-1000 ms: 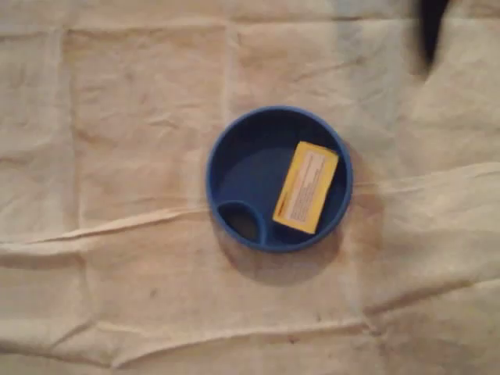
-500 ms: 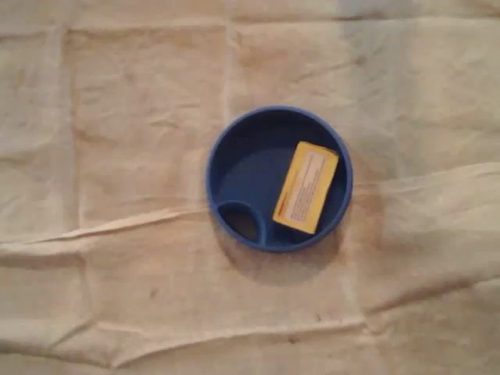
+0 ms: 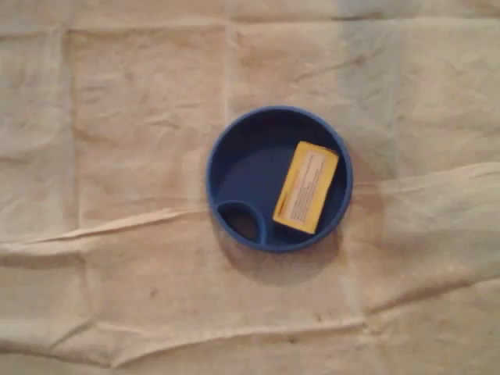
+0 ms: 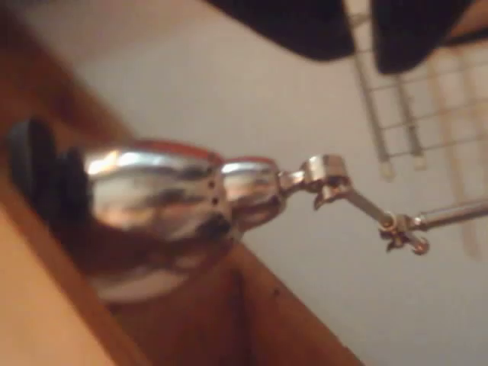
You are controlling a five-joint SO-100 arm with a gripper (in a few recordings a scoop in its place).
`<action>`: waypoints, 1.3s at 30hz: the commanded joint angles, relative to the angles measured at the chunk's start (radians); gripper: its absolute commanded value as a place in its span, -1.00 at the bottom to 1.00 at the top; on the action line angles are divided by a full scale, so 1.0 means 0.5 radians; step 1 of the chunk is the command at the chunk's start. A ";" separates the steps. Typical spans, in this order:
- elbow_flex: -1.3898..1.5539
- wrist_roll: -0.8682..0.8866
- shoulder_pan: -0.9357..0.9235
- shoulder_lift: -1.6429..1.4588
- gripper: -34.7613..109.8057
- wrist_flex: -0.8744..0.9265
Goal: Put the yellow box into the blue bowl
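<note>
One yellow box [image 3: 306,187] rests inside the blue bowl [image 3: 234,148] at 3 o'clock, propped against its wall. We judge placement complete. We cannot tell the gripper's opening.

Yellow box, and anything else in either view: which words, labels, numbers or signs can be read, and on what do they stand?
Yellow box, lying in the blue bowl: a pale label panel with rows of dark print, too small and blurred to read.
Cloth: no text.
Shiny metal lamp in the wrist view: no text seen; the picture is blurred.
Nothing is legible.
</note>
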State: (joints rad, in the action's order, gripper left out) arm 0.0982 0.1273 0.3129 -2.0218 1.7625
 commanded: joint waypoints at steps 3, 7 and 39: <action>0.258 -0.021 0.021 -0.227 -0.53 0.009; 0.816 -0.086 0.021 -0.506 -0.52 0.006; 3.620 -0.141 -0.003 -2.439 -0.52 -0.021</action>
State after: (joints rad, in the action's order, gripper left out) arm 1.9159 0.0629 0.3129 -3.2444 1.7656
